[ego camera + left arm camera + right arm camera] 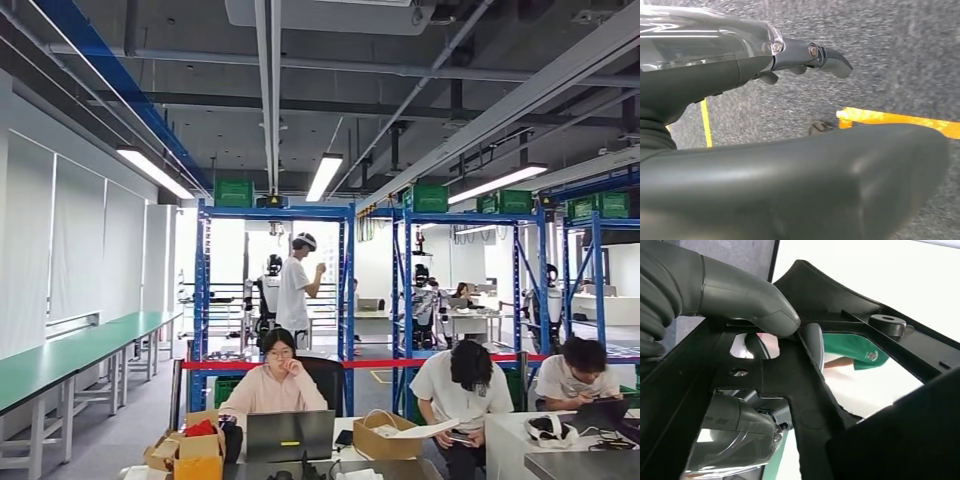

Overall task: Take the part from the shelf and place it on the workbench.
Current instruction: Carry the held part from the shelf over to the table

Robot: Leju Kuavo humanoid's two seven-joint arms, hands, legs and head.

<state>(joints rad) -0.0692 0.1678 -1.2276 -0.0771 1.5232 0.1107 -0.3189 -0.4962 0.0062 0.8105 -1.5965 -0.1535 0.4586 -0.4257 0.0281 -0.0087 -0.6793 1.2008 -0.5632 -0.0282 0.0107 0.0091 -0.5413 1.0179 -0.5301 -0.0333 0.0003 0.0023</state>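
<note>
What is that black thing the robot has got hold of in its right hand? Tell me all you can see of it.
The black part looks like a flat moulded plastic frame, matt and dark. It has ribs along its edges, cut-out openings you can see through, a small screw hole, and a round raised boss near one edge. The right hand holds it: the thick grey thumb presses on one face, and fingers show through an opening on the other side. Its full outline runs out of the picture.

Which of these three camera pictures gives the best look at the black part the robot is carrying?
The right wrist view: the black part sits close up, gripped by the right hand, thumb pressed on it. The head view looks across the workshop at people and shelves; the left wrist view looks at the left hand over grey floor.
</note>
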